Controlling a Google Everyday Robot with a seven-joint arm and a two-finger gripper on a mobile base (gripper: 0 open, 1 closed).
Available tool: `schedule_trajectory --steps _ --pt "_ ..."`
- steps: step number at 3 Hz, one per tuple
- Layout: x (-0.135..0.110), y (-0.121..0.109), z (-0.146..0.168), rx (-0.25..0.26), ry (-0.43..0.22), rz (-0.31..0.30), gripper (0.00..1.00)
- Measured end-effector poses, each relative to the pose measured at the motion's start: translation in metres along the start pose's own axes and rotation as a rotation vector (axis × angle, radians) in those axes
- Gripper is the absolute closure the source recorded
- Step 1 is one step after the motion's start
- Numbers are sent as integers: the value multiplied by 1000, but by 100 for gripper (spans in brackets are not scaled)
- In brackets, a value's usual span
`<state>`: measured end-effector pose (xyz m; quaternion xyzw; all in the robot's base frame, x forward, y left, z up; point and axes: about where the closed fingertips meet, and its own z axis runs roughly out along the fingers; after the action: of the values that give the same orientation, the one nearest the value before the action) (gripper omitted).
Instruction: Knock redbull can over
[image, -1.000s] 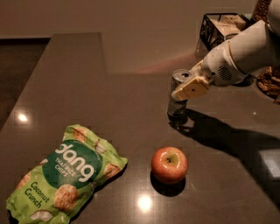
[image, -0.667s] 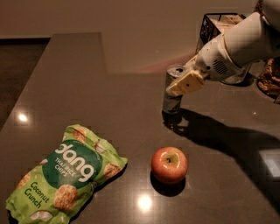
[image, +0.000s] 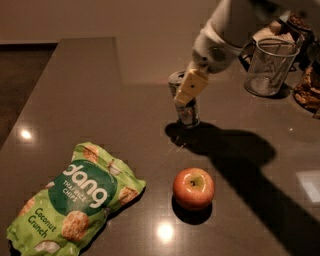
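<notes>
The redbull can (image: 188, 114) is slim and silver-and-blue. It stands on the dark countertop (image: 100, 100) at centre back and leans with its top toward the left. My gripper (image: 190, 88), with its tan tip, comes down from the upper right. It presses against the can's upper front and covers the can's middle. The white arm (image: 227, 30) rises behind it to the top of the view.
A red apple (image: 193, 187) lies in front of the can. A green bag of Dang coconut chips (image: 75, 200) lies at the front left. A clear glass jar (image: 267, 67) and dark items (image: 307, 85) stand at the back right. The counter's edge runs along the left.
My gripper has swung left with the can against it. The can has shifted left and now leans. The apple and the bag have not moved.
</notes>
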<state>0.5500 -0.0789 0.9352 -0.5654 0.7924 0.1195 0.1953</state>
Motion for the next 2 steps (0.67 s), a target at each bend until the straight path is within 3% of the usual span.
schedule_trajectory --steps 1,2 --pt "-18 -3 24 -28 183 -87 100" --pt "-40 -7 39 -10 289 -168 84"
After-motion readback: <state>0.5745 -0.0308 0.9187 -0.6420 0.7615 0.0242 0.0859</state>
